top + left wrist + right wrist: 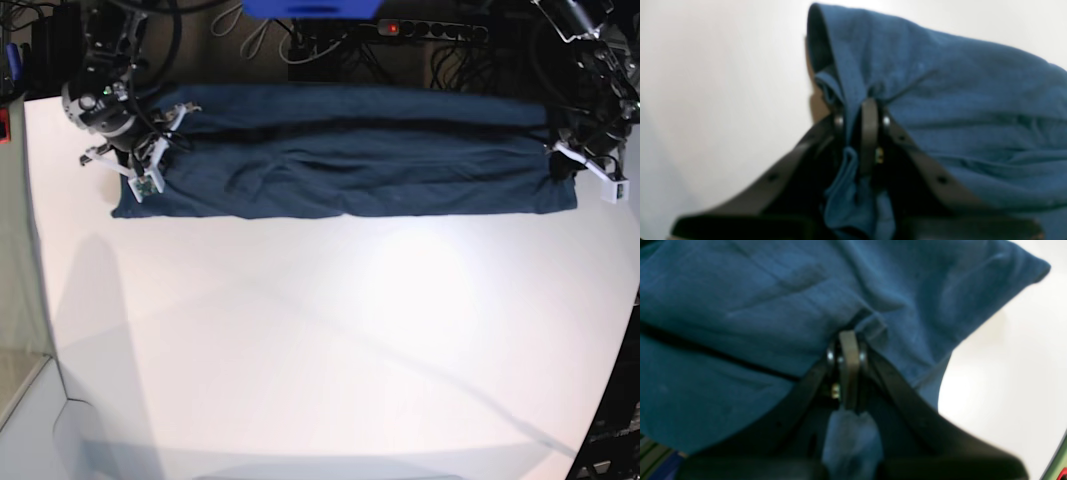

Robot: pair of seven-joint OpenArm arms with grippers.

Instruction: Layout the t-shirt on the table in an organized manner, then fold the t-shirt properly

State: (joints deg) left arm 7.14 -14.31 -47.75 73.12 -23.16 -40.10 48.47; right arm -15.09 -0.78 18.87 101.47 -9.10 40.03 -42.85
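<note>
The dark blue t-shirt lies stretched in a long band across the far part of the white table. In the base view my left gripper is at the band's right end and my right gripper at its left end. Close up, the left gripper is shut on a bunched fold of the t-shirt, cloth spilling down between its fingers. The right gripper is shut on a pinch of the t-shirt, with a tuft of cloth hanging below the jaws.
Cables and a power strip lie behind the table's far edge. A blue object sits at the top. The table's left edge drops off to a lower surface, and dark frame parts stand at the right.
</note>
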